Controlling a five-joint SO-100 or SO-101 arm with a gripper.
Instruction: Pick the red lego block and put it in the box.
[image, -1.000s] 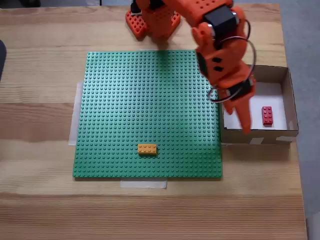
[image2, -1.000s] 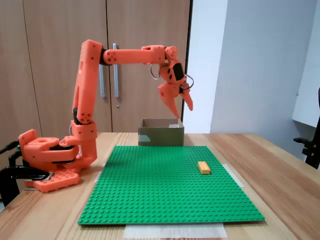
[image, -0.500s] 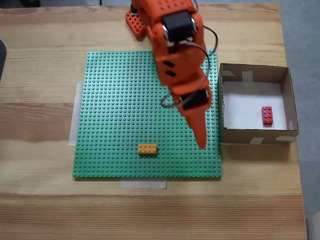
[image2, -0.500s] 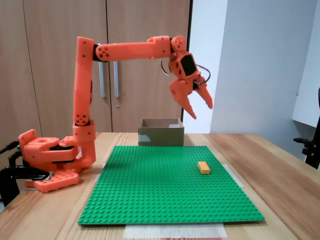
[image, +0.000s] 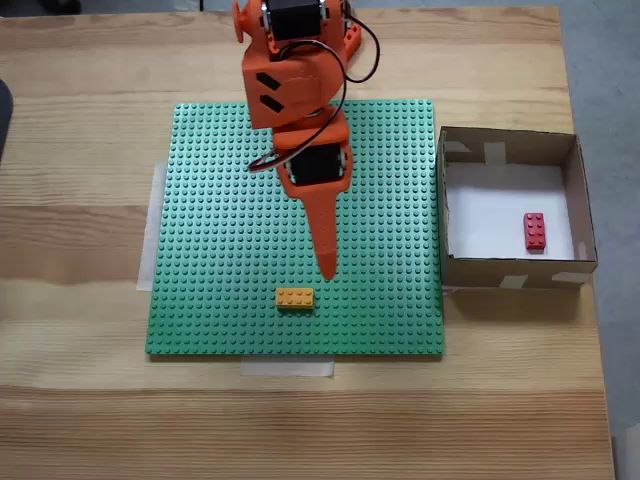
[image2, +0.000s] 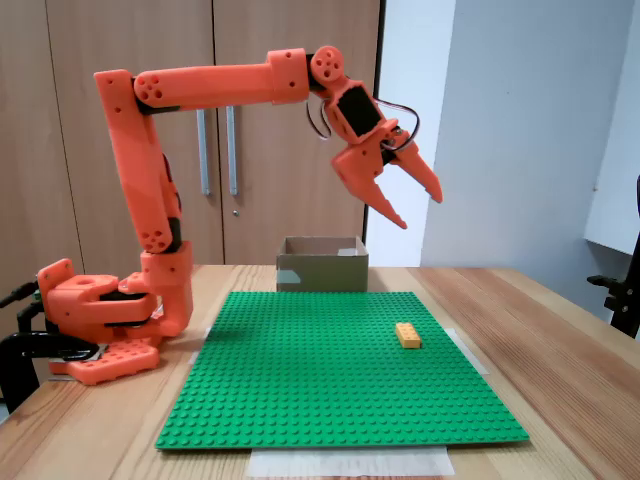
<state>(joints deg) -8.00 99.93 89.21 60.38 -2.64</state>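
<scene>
The red lego block (image: 535, 231) lies flat on the white floor of the box (image: 509, 271), toward its right wall in a fixed view from above. From the side, the box (image2: 322, 270) stands at the far edge of the green baseplate. My orange gripper (image: 326, 262) hangs high over the middle of the baseplate, well left of the box. In the side view the gripper (image2: 418, 208) is open, its two fingers spread apart with nothing between them.
A green studded baseplate (image: 230, 200) is taped to the wooden table. A yellow-orange brick (image: 294, 297) sits near its front edge, just below the gripper tip in the view from above. The arm's orange base (image2: 95, 320) stands at the table's left in the side view.
The arm has swung from over the box's left wall leftward across the baseplate and risen. The red block has stayed in the box. The fingers have stayed spread.
</scene>
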